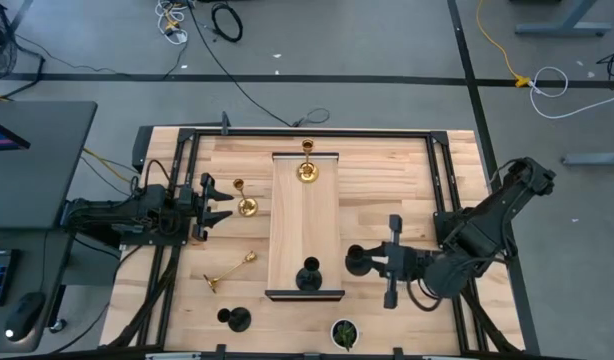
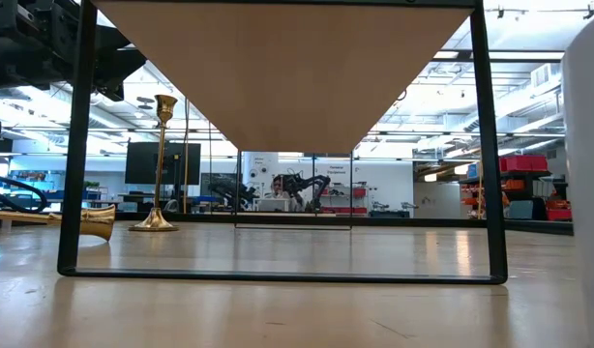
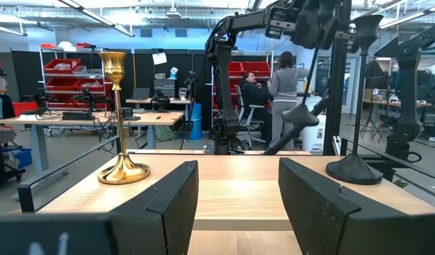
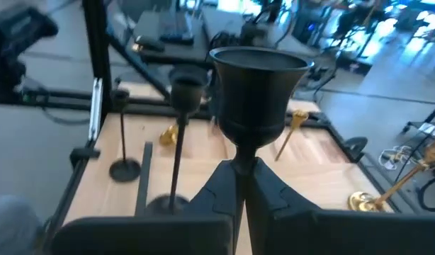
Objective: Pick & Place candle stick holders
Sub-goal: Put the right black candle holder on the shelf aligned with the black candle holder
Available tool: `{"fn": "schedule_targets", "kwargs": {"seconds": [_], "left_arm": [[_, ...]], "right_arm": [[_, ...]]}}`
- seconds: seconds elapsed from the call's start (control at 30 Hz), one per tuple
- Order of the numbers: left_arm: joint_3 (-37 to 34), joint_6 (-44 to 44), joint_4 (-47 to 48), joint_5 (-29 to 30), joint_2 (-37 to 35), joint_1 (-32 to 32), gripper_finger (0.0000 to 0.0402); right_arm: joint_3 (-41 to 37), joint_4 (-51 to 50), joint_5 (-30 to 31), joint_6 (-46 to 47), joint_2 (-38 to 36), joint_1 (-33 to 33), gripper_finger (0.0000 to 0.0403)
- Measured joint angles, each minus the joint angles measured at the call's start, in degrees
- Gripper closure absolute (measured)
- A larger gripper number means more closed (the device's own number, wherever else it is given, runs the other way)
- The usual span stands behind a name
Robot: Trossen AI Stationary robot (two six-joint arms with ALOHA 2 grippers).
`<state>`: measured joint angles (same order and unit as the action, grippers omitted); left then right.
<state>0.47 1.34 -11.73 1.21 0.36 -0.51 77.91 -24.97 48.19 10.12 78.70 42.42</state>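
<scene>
My right gripper point(image 1: 374, 261) is shut on a black candle stick holder point(image 1: 357, 260), just right of the raised wooden board point(image 1: 305, 225). My left gripper point(image 1: 225, 205) is open and empty, left of the board and about level with its top. A gold holder point(image 1: 246, 206) stands on its base on the table at its fingertips. Another gold holder point(image 1: 307, 172) stands at the board's far end and a black one point(image 1: 308, 275) at its near end. A third gold holder point(image 1: 230, 270) lies on its side on the table. A third black one point(image 1: 237, 318) stands by the near edge. My right gripper pinches the black holder's thin stem point(image 4: 243, 164) just under the cup point(image 4: 258, 85) between its two fingers. The fingers come level from the table's right side and lie across the stem. The holder is tilted. In the left wrist view its base point(image 3: 300, 117) hangs clear, above the board's top.
A white pot with a green plant point(image 1: 344, 333) stands at the near edge. The board rests on black end frames point(image 2: 79, 145), with open room under it. Black rails point(image 1: 442, 175) run along the table's sides. People show in the room behind point(image 3: 285, 78).
</scene>
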Motion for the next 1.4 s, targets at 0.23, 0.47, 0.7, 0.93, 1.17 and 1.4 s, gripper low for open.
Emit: {"fn": "schedule_targets", "kwargs": {"seconds": [0.23, 0.47, 0.7, 0.93, 1.17, 1.4], "left_arm": [[0.02, 0.00, 0.00, 0.00, 0.02, -0.02, 0.0204], [0.00, 0.00, 0.00, 0.00, 0.00, 0.00, 0.0204], [0.01, 0.01, 0.01, 0.00, 0.00, 0.00, 0.0204], [0.02, 0.00, 0.00, 0.00, 0.00, -0.02, 0.0204], [0.02, 0.00, 0.00, 0.00, 0.00, -0.02, 0.0204], [0.00, 0.00, 0.00, 0.00, 0.00, 0.00, 0.0204]], "right_arm": [[-8.39, 19.82, 6.77, -6.34, 0.00, 3.01, 0.0398], [-16.40, 35.82, 8.31, -11.24, 0.04, 5.20, 0.0398], [-21.99, 42.76, 9.10, -10.59, 0.04, 4.99, 0.0398], [-25.45, 49.40, 7.18, -11.84, 0.04, 4.40, 0.0398], [-25.59, 49.55, 3.56, -9.42, 0.76, 2.73, 0.0398], [-25.59, 49.59, 1.95, -8.60, 1.90, 1.48, 0.0398]]}}
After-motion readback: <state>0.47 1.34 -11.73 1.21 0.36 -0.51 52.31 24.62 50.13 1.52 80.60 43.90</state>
